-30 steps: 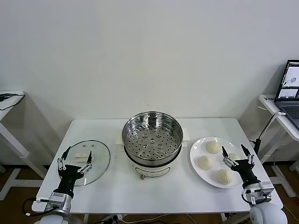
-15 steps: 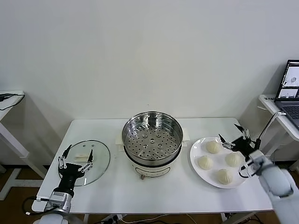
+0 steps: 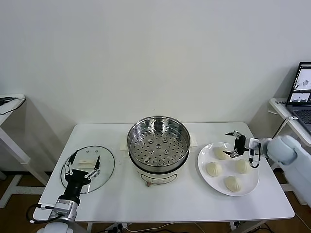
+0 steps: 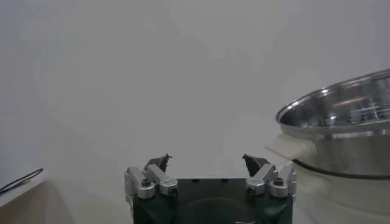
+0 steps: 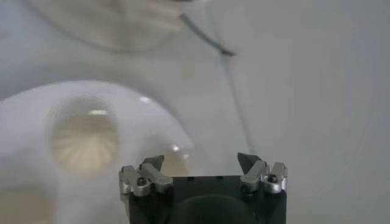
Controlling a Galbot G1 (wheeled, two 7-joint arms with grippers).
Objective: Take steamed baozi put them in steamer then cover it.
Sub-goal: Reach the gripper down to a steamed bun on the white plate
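- Since a second ago the right gripper [image 3: 234,143] has swung down from the near right table corner and across to the plate's [image 3: 250,186] far edge; the left gripper [image 3: 83,162] has barely shifted.
- The right gripper's fingers are spread wide, holding nothing, and hover just above the farthest of the four steamed baozi [image 3: 221,153].
- The steamer [image 3: 158,144] stands well to that gripper's left, its tray bare.
- The left gripper, wide apart and empty, hangs over the near edge of the cover [image 3: 87,168], which lies flat on the table [image 3: 165,199] beside the steamer.
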